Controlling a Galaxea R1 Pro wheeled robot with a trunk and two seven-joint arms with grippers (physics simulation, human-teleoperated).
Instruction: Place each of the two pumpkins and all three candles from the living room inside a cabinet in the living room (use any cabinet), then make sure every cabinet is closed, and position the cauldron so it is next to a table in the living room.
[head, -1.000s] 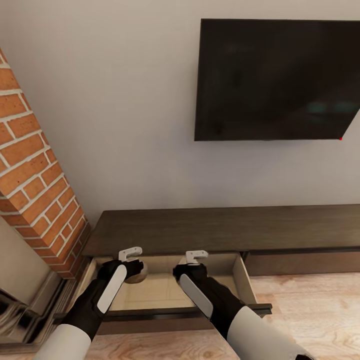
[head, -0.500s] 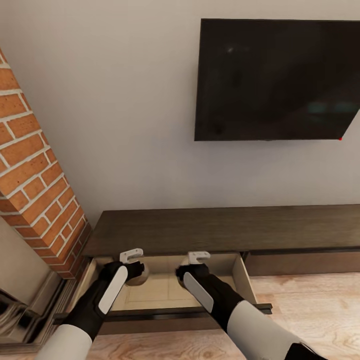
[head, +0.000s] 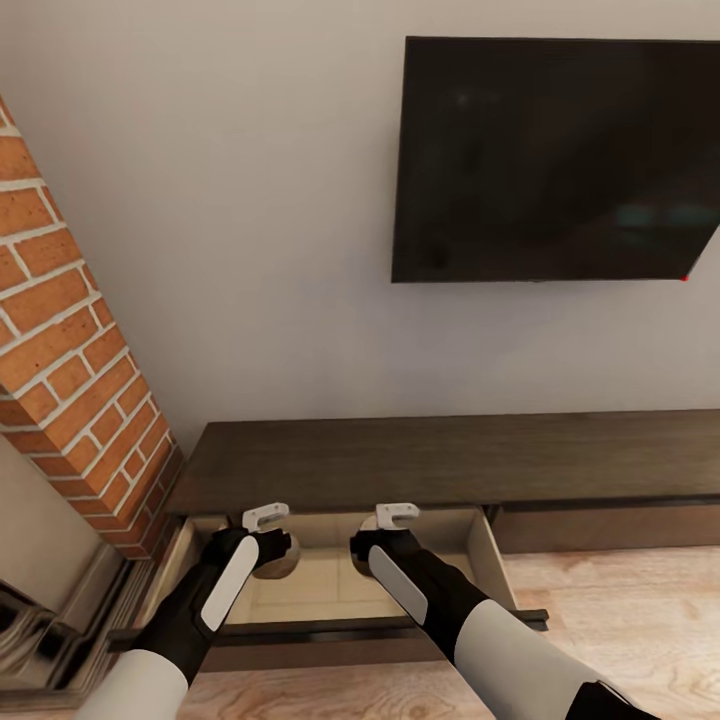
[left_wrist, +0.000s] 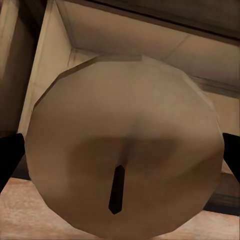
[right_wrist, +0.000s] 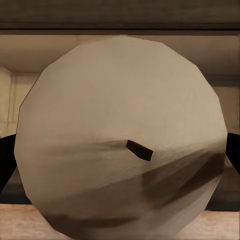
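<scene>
Low in the head view, both arms reach into the open drawer (head: 492, 560) of the cabinet (head: 440, 460). The left gripper (head: 272, 548) is clamped on a candle (left_wrist: 122, 150), the right gripper (head: 368, 545) on another candle (right_wrist: 120, 135); each hangs over the drawer floor, side walls close by. Bricks (head: 70, 370) upper left, television (head: 555, 160) above.

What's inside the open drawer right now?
The drawer shows a bare tan floor. Both grippers hang over it, each shut on a candle: left gripper with one candle, right gripper with another. The arms cover the floor beneath them.
</scene>
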